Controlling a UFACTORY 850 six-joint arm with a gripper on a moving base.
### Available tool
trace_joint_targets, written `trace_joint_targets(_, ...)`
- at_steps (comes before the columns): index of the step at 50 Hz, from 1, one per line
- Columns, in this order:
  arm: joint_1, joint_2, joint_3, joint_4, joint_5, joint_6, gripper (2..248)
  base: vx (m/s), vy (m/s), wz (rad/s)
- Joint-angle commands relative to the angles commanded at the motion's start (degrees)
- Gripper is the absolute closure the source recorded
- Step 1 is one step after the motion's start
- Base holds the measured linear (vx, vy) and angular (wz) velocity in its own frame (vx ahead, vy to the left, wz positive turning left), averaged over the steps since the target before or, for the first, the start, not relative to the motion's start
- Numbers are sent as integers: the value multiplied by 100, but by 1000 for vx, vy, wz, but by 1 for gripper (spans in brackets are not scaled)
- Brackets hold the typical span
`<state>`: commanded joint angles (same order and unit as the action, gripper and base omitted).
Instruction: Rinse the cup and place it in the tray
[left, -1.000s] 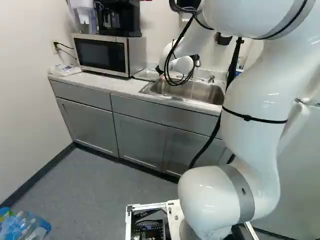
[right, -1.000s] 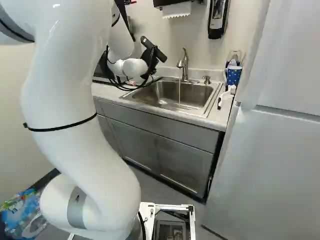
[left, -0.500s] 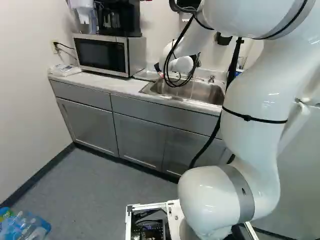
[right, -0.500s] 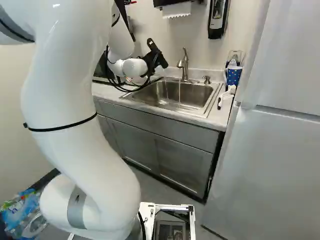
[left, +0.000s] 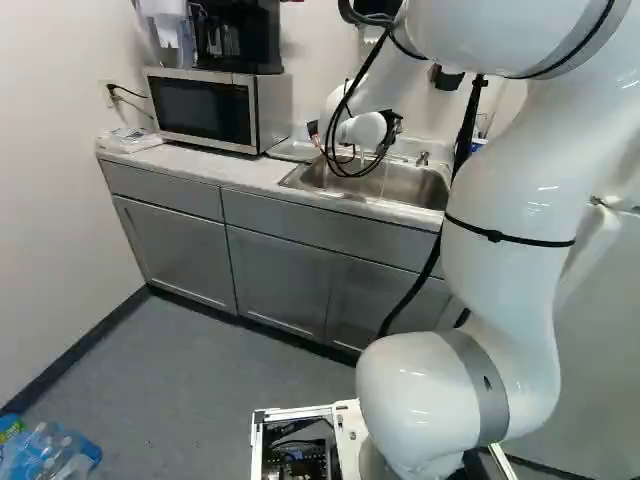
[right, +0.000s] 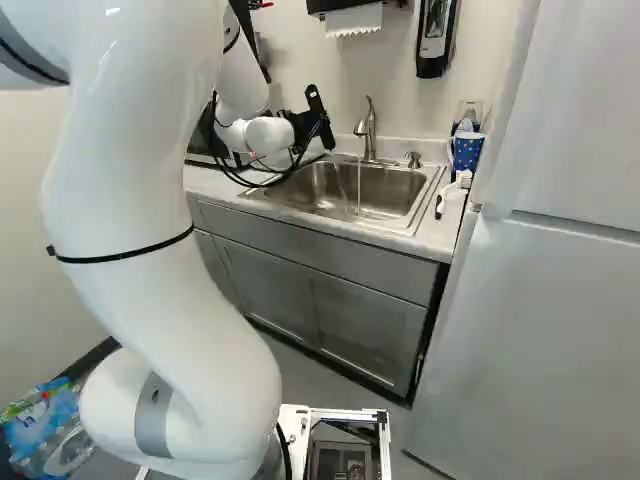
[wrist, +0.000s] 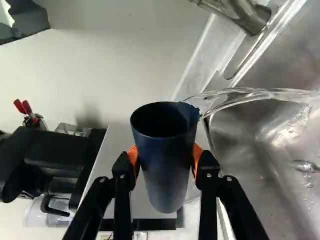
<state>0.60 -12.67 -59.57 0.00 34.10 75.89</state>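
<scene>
In the right base view my black gripper (right: 316, 118) is left of the faucet (right: 368, 130), above the sink (right: 330, 207). Seen by the wrist camera, the gripper (wrist: 165, 159) has its orange pads pressed on both sides of a dark blue cup (wrist: 166, 172). The cup is tipped, and water (wrist: 250, 94) streams from its rim into the basin. A separate stream (right: 359, 188) runs from the faucet. A flat, tray-like thing (left: 291, 150) lies between microwave and sink; its inside is hard to make out.
The microwave (left: 205, 108) stands left of the sink with a coffee maker (left: 238, 38) on top. A blue dotted cup (right: 467, 150) and a white-handled brush (right: 452, 192) are right of the sink. The refrigerator (right: 540, 300) stands close on the right. Bottles (left: 50, 455) lie on the floor.
The gripper has turned a little at the wrist, now standing more upright, and the cup with it. A second stream of water now falls into the sink. The base has stayed put.
</scene>
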Motion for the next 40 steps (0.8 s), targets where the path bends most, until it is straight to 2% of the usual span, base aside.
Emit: trace_joint_targets(40,0,0,0,0,0,2411,128,0,0,0)
